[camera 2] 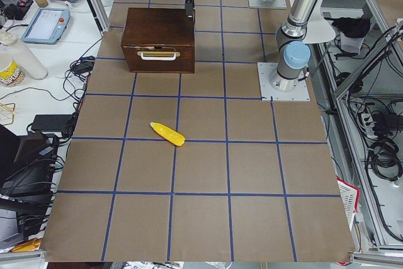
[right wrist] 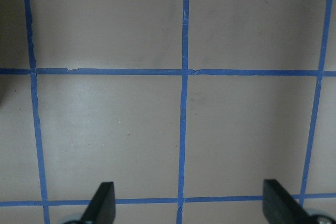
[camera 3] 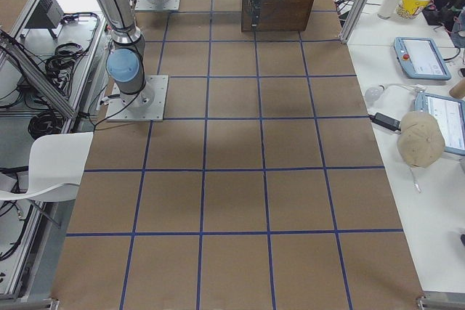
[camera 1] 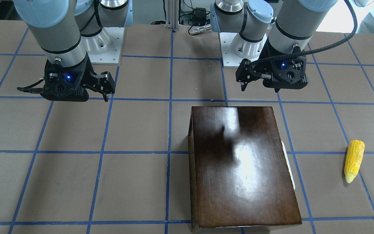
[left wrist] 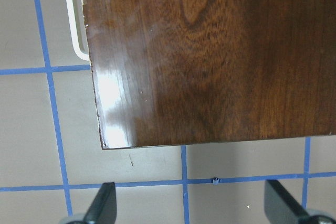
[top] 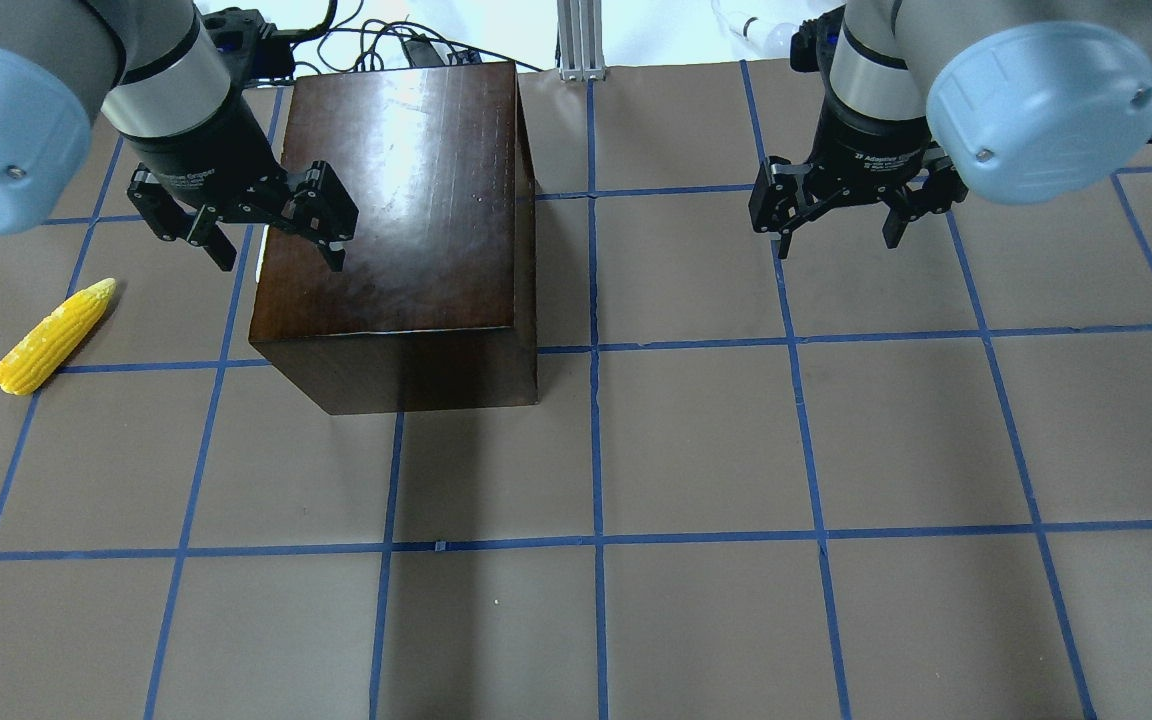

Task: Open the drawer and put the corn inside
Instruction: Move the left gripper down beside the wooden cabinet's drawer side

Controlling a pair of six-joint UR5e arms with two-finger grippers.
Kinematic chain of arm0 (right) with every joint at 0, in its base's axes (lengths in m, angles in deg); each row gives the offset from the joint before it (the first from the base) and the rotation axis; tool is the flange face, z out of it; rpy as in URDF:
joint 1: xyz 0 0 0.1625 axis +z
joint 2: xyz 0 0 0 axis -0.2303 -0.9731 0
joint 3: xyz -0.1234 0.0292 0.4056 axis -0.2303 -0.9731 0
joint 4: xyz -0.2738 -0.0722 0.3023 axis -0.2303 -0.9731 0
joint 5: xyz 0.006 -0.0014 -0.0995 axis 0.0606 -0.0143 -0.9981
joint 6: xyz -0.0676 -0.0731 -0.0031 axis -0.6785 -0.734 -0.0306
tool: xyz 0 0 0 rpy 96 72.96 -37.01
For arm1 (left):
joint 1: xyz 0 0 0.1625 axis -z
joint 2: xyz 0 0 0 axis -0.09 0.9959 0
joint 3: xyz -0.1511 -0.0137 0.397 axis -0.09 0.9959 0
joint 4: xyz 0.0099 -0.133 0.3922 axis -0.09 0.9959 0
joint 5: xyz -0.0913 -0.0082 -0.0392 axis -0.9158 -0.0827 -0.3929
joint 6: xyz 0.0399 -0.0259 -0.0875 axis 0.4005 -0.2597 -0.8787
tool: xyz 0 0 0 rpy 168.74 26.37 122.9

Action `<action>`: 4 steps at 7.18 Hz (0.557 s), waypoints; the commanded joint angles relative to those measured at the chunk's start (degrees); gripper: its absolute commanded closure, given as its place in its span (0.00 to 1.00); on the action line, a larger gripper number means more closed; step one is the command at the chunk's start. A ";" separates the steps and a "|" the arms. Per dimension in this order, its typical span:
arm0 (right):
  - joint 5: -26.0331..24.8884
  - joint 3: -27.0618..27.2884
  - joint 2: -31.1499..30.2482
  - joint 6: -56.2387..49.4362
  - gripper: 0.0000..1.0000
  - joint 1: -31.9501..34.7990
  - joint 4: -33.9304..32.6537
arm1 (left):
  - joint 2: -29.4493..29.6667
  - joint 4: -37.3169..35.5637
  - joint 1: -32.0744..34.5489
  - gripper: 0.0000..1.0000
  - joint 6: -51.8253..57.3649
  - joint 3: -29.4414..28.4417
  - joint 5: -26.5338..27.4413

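The glossy dark-brown box stands on the table with its drawer shut. The drawer's front panel faces the robot's left, and its whitish handle shows along that side, also in the left wrist view. The yellow corn lies on the table left of the box, but right of it in the front view. My left gripper is open and empty, above the box's top edge on the handle side. My right gripper is open and empty over bare table far to the right.
The table is covered in brown paper with a blue tape grid. The arm bases stand at the robot's edge. Cables and a metal post lie beyond the far edge, behind the box.
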 commanded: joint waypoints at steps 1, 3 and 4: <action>-0.02 0.00 0.03 0.00 0.00 0.00 -0.07 | 0.07 -0.06 -1.24 0.00 0.07 0.06 0.00; -0.02 0.00 -0.06 0.00 0.00 0.00 -0.07 | 0.16 -0.06 -1.43 0.00 -0.01 -0.03 -0.26; -0.02 0.00 0.03 0.00 0.00 0.00 0.02 | -0.01 -0.06 -1.43 0.00 -0.10 -0.12 -0.35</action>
